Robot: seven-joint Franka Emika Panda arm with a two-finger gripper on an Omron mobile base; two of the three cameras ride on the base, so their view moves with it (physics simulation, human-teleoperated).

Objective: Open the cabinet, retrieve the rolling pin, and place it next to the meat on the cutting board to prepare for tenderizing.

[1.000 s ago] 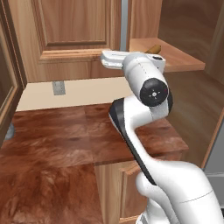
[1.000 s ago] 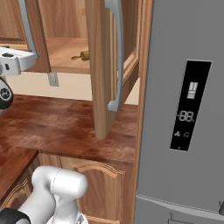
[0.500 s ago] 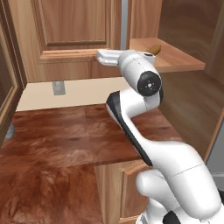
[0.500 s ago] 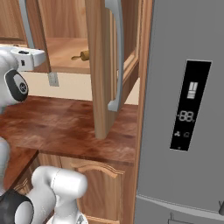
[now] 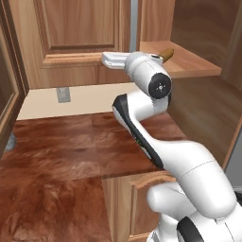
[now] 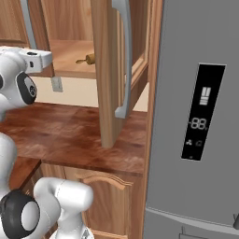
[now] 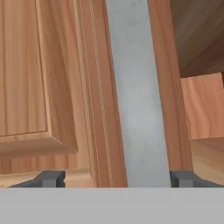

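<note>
Gripper (image 7: 113, 179), fingers spread and empty, faces cabinet (image 7: 52, 87) front; pin (image 6: 87, 59) lies on shelf beyond, awaiting retrieval.

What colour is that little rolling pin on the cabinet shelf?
Golden-brown wood. The rolling pin shows best in the right base view.

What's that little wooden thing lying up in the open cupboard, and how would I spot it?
Start at the tall grey fridge and look left to the wall cabinet, whose door stands swung open. On its bottom shelf lies the rolling pin: a small golden-brown wooden cylinder with a narrower knobbed handle. It is darker than the shelf wood under it.
</note>
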